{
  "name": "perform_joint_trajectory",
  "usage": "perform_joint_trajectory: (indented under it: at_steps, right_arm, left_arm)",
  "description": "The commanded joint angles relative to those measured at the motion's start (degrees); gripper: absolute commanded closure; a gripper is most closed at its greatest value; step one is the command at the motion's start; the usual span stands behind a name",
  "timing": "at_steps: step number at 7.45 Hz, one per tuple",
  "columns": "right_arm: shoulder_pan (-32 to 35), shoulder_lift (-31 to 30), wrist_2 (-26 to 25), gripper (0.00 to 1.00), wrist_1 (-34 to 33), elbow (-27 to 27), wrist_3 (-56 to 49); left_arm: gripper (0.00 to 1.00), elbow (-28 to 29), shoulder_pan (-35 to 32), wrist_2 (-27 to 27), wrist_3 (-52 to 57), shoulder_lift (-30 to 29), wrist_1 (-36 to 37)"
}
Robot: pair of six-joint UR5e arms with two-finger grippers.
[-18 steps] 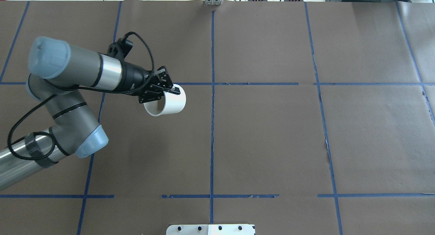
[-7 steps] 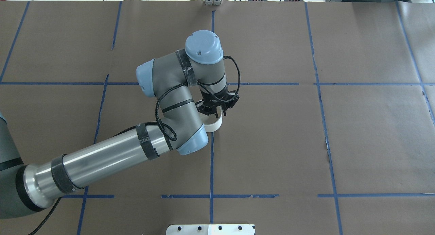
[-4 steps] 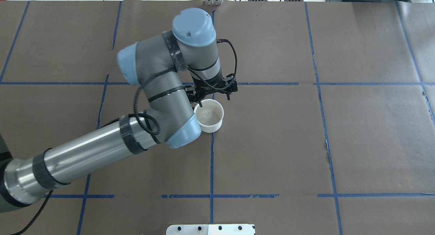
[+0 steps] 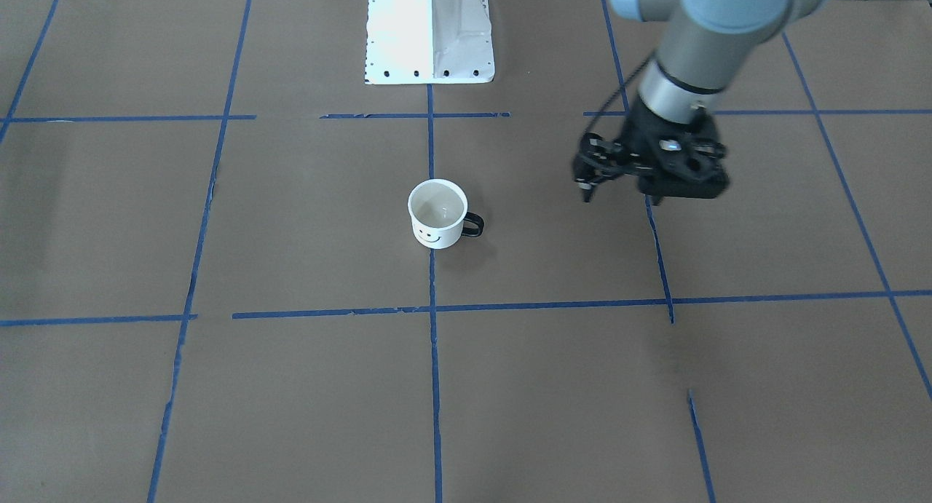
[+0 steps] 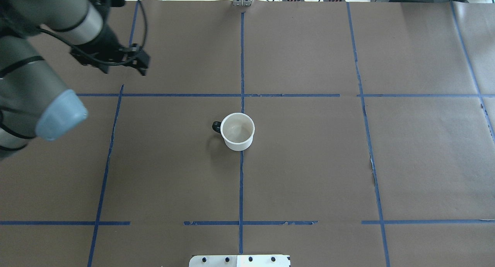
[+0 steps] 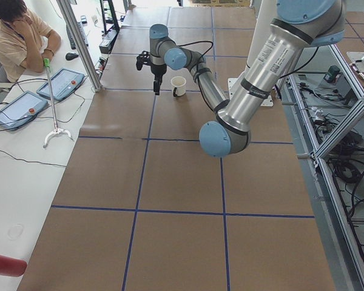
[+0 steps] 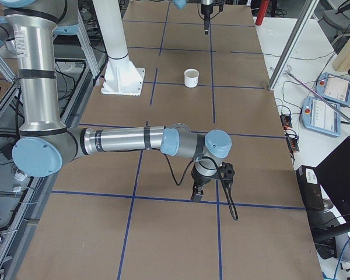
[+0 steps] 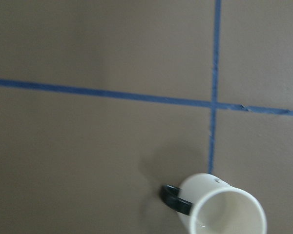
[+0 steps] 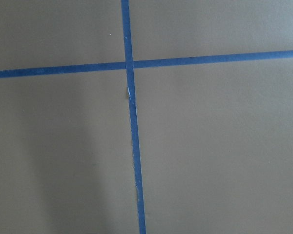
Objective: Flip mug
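My left claw (image 5: 125, 66) hangs spread and empty above the table (image 5: 309, 162), its two fingers (image 4: 587, 186) apart with nothing between them. In the overhead view it sits at about ten o'clock from the mug (image 5: 238, 131) and well apart from it. My right claw (image 7: 197, 192) shows only in the view from the table's right end, well above the table and far from the mug. From there I cannot tell whether it is spread or pressed together, and its own wrist camera shows only brown paper and crossed tape.

The mug stands upright near the middle of the table, mouth up, its base on a blue tape line (image 5: 241, 182). In the overhead view its black handle (image 5: 216, 126) points to nine o'clock, towards my left side. The smiley face (image 4: 429, 235) reads right way up to the camera across the table. Nothing touches the mug.

I judge the flip itself done, since the mug rests steady on its base with the opening skyward and I have no hold on it. The step in hand looks like clearing away. The next move calls for little: carry my left arm clear of the mug, high enough not to clip the rim or handle. If mouth-down were wanted instead, I would need a fresh pinch on the rim from above, then a half turn.
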Motion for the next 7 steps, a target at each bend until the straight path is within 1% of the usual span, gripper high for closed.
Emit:
perform_joint_trajectory:
  at_steps: [1,2,3,4,5,6,7]
  right_arm:
    - [0.0,0.0,0.0,0.0,0.0,0.0,0.0]
    - [0.0,0.0,0.0,0.0,0.0,0.0,0.0]
    - [0.0,0.0,0.0,0.0,0.0,0.0,0.0]
    - [0.0,0.0,0.0,0.0,0.0,0.0,0.0]
    - [0.0,0.0,0.0,0.0,0.0,0.0,0.0]
    - [0.0,0.0,0.0,0.0,0.0,0.0,0.0]
    - [0.0,0.0,0.0,0.0,0.0,0.0,0.0]
  left_arm:
    - [0.0,1.49,-16.09,-0.44,35.68,16.05,-0.36]
    - [0.0,6.3,-23.92,-0.61,43.74,19.24,-0.46]
    - [0.0,12.0,-29.04,-3.84,53.74,21.27,-0.8]
    - [0.0,16.06,-32.57,-9.18,60.8,24.17,-0.89]
    - [0.0,16.19,-33.74,-10.01,61.48,26.72,-0.98]
    - [0.0,16.45,-34.45,-11.76,61.22,27.7,-0.9]
    - [0.0,16.54,-34.63,-16.22,61.13,28.58,-0.98]
